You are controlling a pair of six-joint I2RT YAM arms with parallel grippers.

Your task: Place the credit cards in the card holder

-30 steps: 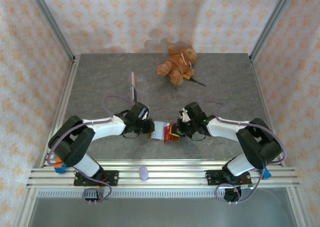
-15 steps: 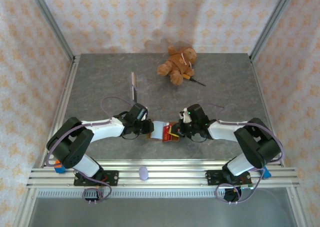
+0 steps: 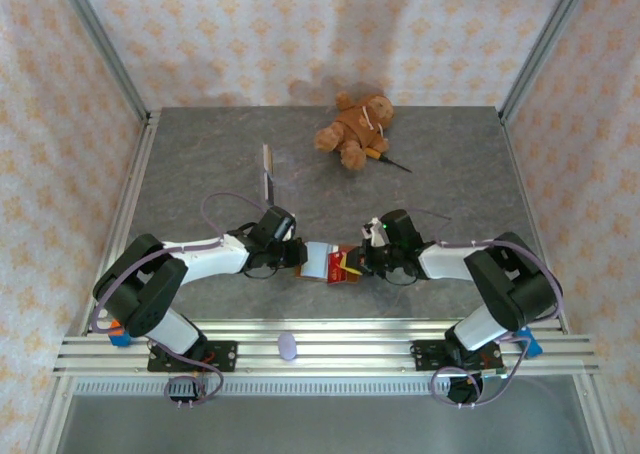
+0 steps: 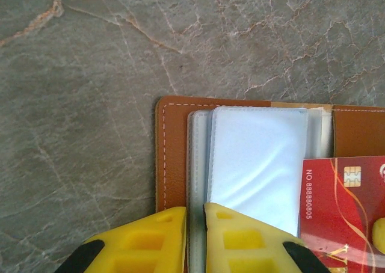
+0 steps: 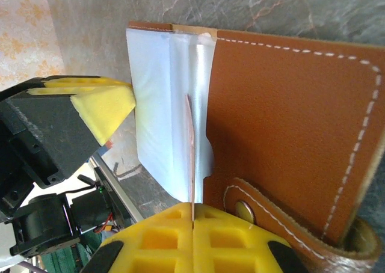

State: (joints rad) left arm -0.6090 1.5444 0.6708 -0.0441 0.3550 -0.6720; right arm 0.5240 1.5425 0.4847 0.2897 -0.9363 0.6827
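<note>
The brown leather card holder [image 3: 318,261] lies open on the table between my two grippers, its clear plastic sleeves [image 4: 258,153] fanned out. In the left wrist view my left gripper [image 4: 195,211] is shut on the edges of the sleeves beside the brown cover [image 4: 171,153]. A red credit card [image 4: 343,207] lies over the sleeves' right part. My right gripper [image 5: 192,208] is shut on that card [image 5: 190,147], seen edge-on, standing against the sleeves [image 5: 159,98] next to the cover [image 5: 289,116] and its snap strap. From above, the left gripper [image 3: 303,257] and right gripper [image 3: 360,262] face each other.
A brown teddy bear [image 3: 355,129] lies at the back of the table with a small tool [image 3: 392,160] beside it. A thin upright strip [image 3: 267,172] stands left of centre. A small purple object [image 3: 288,346] rests on the front rail. Aluminium frame posts edge the table.
The right wrist has shifted slightly, still holding the red card at the holder's right side. The left gripper has stayed in place on the sleeves.
</note>
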